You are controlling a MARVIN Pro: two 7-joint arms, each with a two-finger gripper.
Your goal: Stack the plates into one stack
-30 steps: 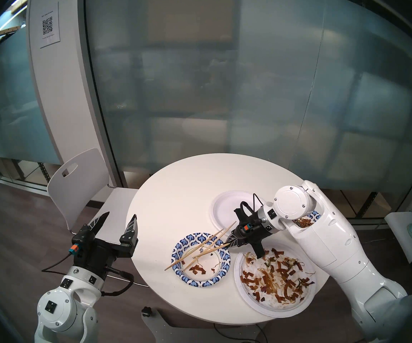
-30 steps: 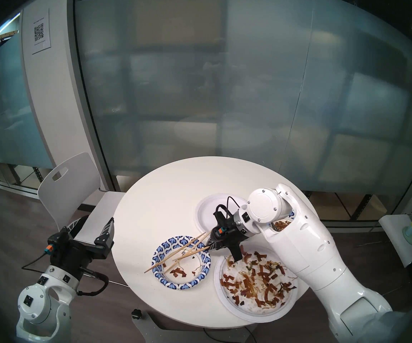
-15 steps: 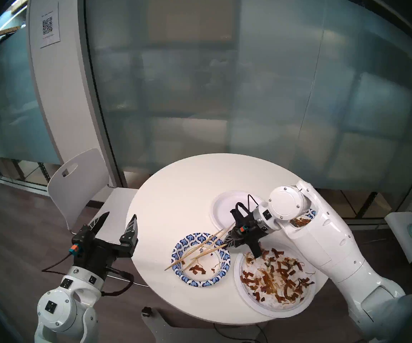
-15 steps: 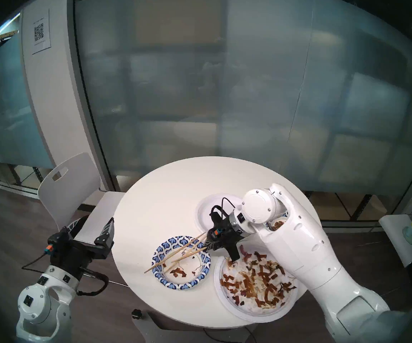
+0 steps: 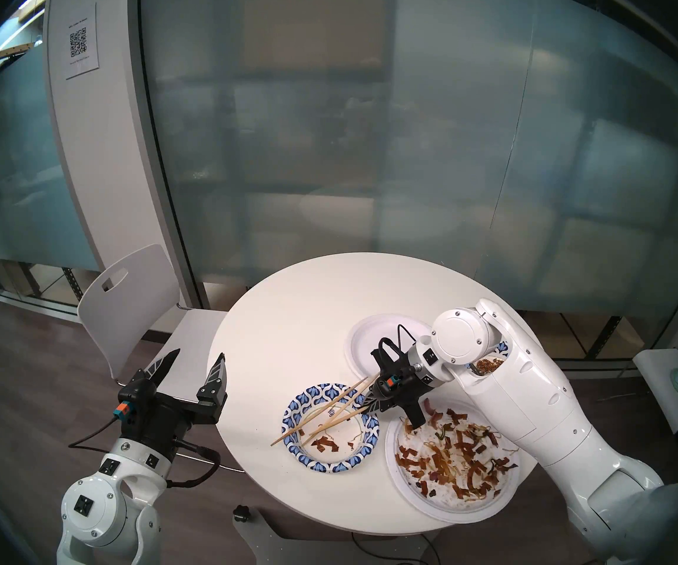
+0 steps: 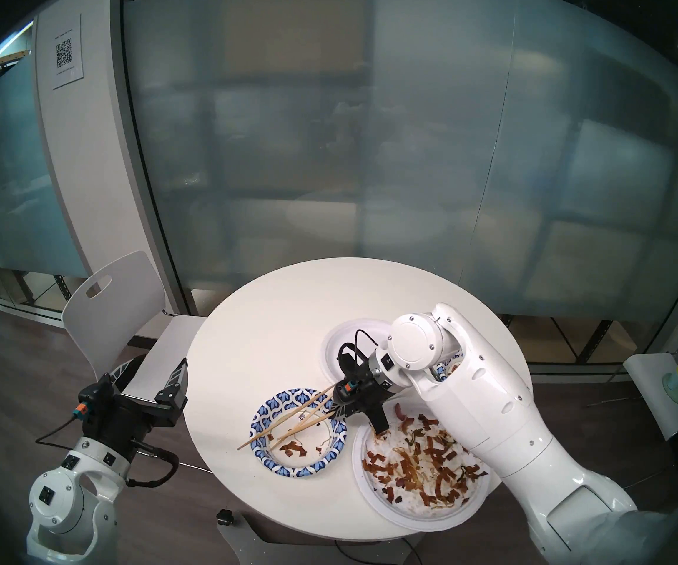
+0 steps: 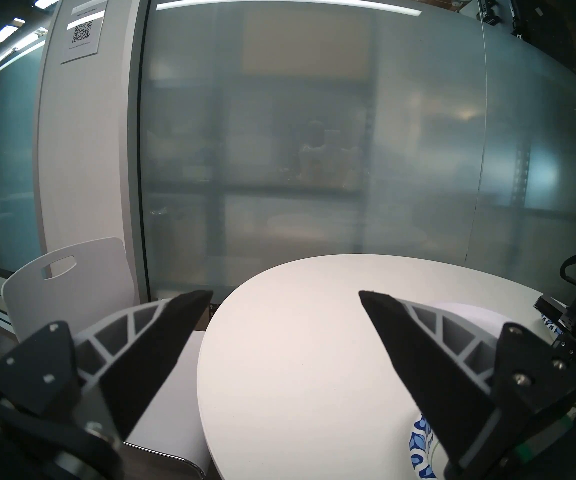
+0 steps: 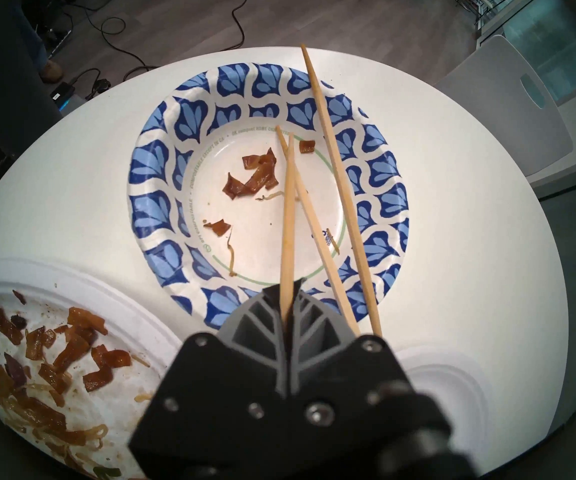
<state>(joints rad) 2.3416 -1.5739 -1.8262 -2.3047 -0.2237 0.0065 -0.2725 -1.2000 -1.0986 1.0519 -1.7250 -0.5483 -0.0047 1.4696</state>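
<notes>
Nearest me, beside the round white table, the left gripper hung spread wide and empty. On the table, the right gripper pinched one thin wooden chopstick over the blue-and-white petal-rimmed paper plate; the food-littered large white plate lay beside, the clean white plate beyond.

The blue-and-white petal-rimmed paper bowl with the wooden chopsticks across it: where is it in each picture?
Head left: bowl, low centre.
Head right, low centre.
Left wrist: only its rim, bottom right, behind a finger.
Right wrist, centre.
Shared landmark: round white table.
</notes>
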